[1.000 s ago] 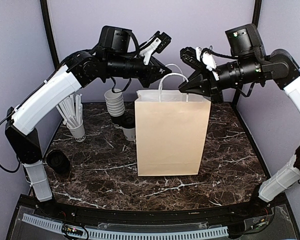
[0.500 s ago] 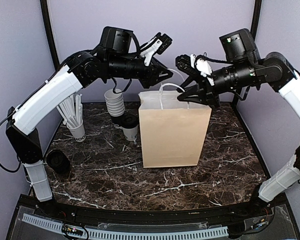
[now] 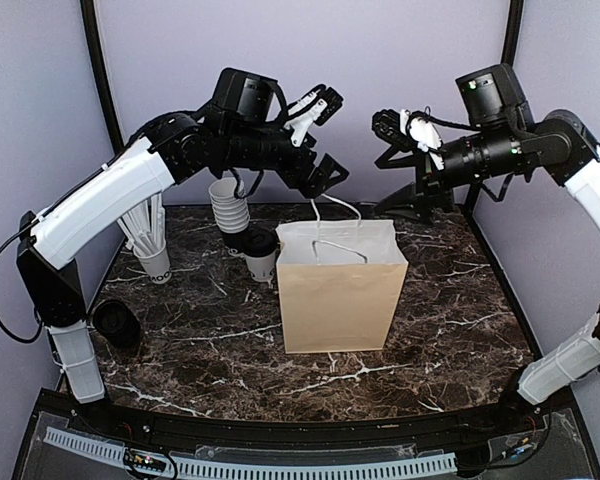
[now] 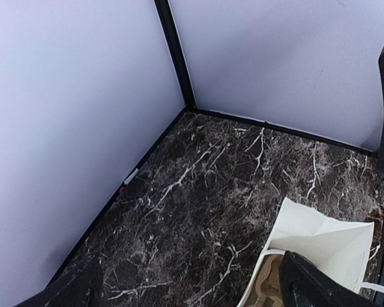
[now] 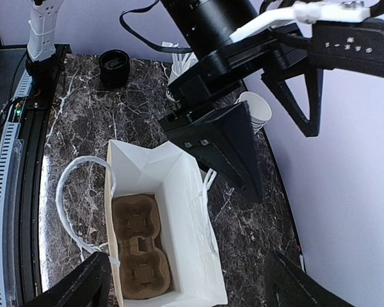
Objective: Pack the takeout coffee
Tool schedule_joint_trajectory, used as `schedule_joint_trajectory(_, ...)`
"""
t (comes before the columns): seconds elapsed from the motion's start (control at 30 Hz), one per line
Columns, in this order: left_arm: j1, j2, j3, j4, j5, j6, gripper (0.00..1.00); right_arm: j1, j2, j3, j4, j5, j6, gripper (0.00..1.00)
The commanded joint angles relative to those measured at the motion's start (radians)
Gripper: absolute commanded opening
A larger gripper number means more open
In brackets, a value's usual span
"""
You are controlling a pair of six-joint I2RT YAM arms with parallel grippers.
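Your left claw (image 3: 325, 178) and right claw (image 3: 398, 205) both hang released above the brown bag (image 3: 340, 300), stood open so its cardboard carrier (image 5: 137, 246) can take the takeout coffee (image 3: 261, 252), sitting on the surface (image 3: 180, 350) just left of it.

Left tool (image 3: 325, 177) and right tool (image 3: 390, 186) released the bag (image 3: 340, 300).

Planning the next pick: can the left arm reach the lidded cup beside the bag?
Probably yes: the lidded cup stands uncovered left of the paper bag, the open left pincer hanging nearby.
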Motion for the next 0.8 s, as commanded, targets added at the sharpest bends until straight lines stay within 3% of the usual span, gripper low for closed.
schedule_joint_trajectory(0.0,0.002,-0.103,-0.108,-0.007,-0.014,-0.021,0.99,-0.041,-0.047,-0.056,0.037,-0.027,0.027,0.82)
schedule_joint_trajectory(0.23,0.003,-0.245,-0.407,0.076,0.036,-0.004,0.97,-0.054,-0.091,-0.211,0.043,-0.157,-0.001,0.77)
schedule_joint_trajectory(0.33,0.003,-0.247,-0.438,0.096,0.013,0.007,0.98,-0.042,-0.079,-0.219,0.025,-0.236,-0.007,0.77)
schedule_joint_trajectory(0.53,0.003,-0.223,-0.401,0.082,0.054,0.028,0.99,0.036,-0.049,-0.182,-0.052,-0.241,-0.057,0.77)
schedule_joint_trajectory(0.77,0.003,-0.436,-0.574,0.250,0.110,0.092,0.99,0.078,-0.069,-0.220,-0.032,-0.203,-0.038,0.77)
